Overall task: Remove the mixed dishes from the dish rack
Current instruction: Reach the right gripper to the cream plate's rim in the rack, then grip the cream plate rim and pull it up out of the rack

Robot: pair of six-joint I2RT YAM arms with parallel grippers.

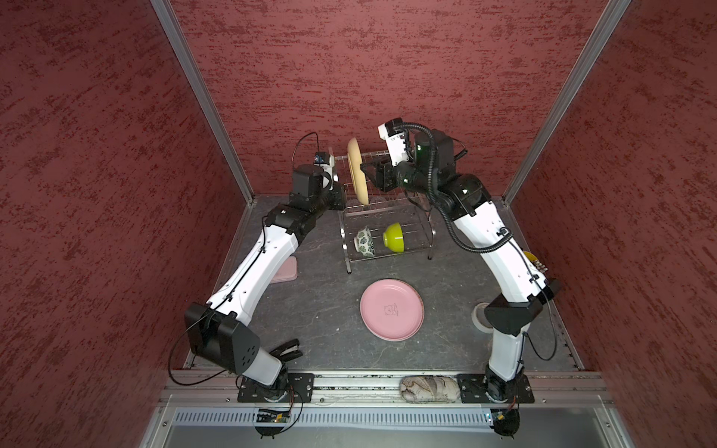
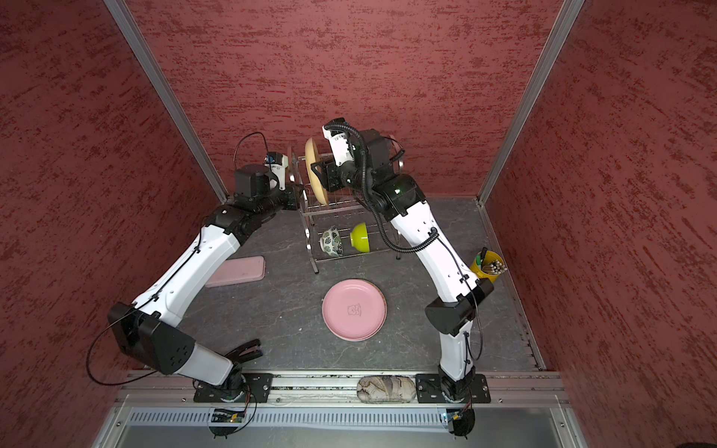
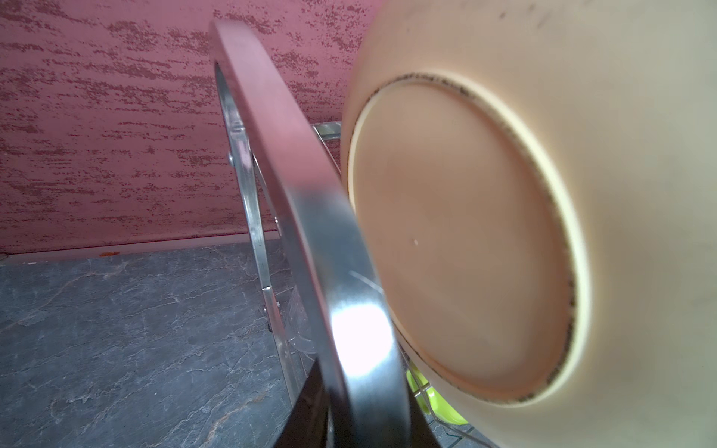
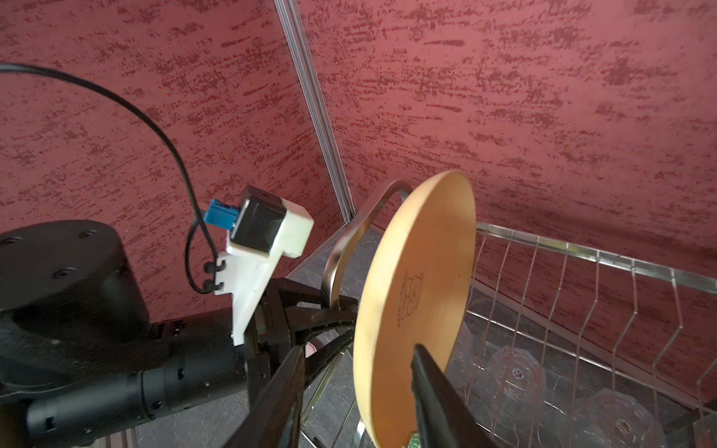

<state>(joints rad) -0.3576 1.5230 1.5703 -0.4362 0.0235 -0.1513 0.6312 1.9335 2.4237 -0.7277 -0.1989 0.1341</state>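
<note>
Upon the dark stone table [image 1: 318, 294], the dish rack [image 1: 388, 212] kept the tan-yellow plate [image 1: 357, 174] upright in its upper tier, the right gripper [image 4: 357, 351] parted near its rim, the left gripper [image 4: 341, 314] clamped on the rack's arched handle [image 3: 310, 194].

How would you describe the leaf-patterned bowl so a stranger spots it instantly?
Find the steel dish rack at the back of the table. On its lower tier sit two bowls. The leaf-patterned bowl is white with dark green prints, beside the plain lime-green bowl.
</note>
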